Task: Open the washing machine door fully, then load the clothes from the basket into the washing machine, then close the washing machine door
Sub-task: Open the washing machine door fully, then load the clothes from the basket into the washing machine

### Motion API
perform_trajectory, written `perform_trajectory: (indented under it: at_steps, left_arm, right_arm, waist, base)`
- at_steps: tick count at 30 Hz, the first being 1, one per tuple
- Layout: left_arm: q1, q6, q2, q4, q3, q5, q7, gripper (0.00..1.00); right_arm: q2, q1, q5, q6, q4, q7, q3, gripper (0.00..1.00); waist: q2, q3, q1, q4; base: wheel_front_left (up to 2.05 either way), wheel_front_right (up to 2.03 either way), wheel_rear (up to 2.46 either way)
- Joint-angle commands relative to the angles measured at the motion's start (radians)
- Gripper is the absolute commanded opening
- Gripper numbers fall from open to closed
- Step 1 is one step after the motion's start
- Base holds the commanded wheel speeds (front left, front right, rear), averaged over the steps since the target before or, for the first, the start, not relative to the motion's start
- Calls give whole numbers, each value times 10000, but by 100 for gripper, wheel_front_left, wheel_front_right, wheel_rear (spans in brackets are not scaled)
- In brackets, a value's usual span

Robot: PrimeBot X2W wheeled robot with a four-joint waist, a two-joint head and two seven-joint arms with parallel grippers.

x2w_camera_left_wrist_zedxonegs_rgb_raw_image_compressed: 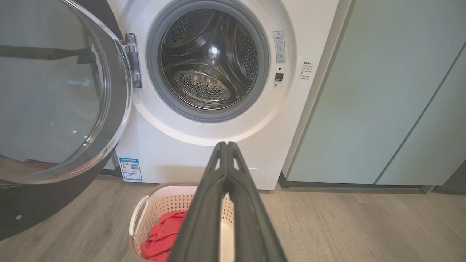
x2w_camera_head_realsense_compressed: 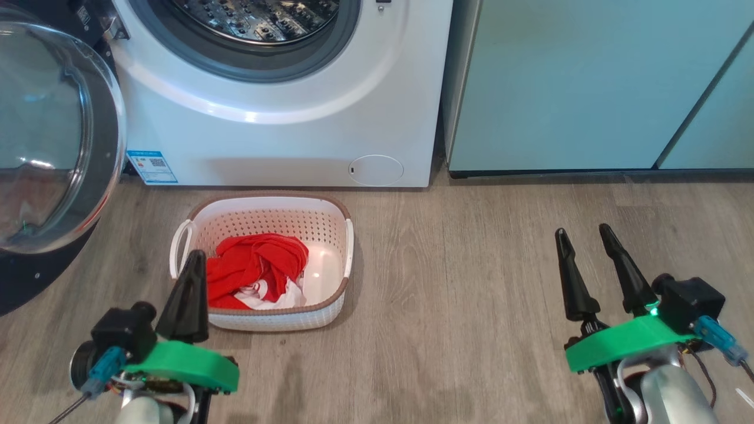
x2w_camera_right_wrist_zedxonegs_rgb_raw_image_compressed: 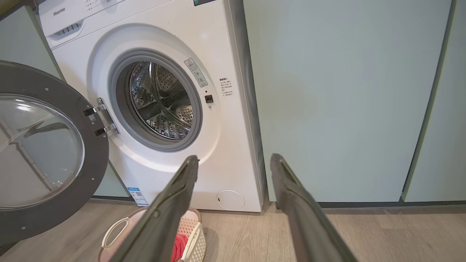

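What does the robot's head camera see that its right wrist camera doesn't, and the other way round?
Head view's extras: the left gripper, jaws shut, and the white parts among the red clothes.
Right wrist view's extras: the machine's top panel with its brand name, and the warning sticker by the drum.
Both: the washing machine, its door swung open, the basket, the right gripper with jaws open, teal cabinets and wooden floor.

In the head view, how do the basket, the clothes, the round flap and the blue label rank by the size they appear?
Largest to smallest, as they look in the head view:
1. basket
2. clothes, lying inside it
3. round flap and blue label: these look about alike, so I do not rank them.
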Motion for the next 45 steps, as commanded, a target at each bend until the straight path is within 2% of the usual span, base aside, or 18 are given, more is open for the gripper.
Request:
perform_trajectory:
  at_steps: [1,2,3,4,23,36,41,45]
  left_arm:
    - [-206,67,93,-431,228,93,-48,35]
    - [-181,96,93,-457,189,104,-48,62]
    - [-164,113,93,-481,148,93,-48,98]
    - [-148,110,92,-494,110,68,-48,100]
    - [-95,101,92,-342,-170,-10,-48,100]
    - [-119,399,91,-524,-237,201,-48,100]
    - [-170,136,91,-464,-199,-104,-48,100]
    - [-183,143,91,-403,-80,-118,-48,100]
  right_arm:
    - [50,-235,86,0,-369,-93,195,100]
    - [50,-238,97,0,-363,-93,191,100]
    - [50,-243,106,0,-358,-93,182,100]
    - [50,-248,115,0,-356,-93,169,100]
    - [51,-279,176,0,-248,-93,67,100]
    - [51,-351,138,0,-144,-93,99,100]
    - [51,-371,137,0,-115,-93,123,100]
    - [51,-381,138,0,-101,-93,143,100]
  waist:
    - [-1,2,0,-24]
    - [-1,4,0,-34]
    - [-1,8,0,-36]
    - [-1,15,0,-34]
    - [-1,25,0,6]
    - [-1,12,0,21]
    - [-1,14,0,39]
    - [-1,8,0,42]
  base:
    - [0,0,0]
    - [0,0,0]
    - [0,0,0]
    - [0,0,0]
    - [0,0,0]
    - [0,0,0]
    - [0,0,0]
    - [67,-67,0]
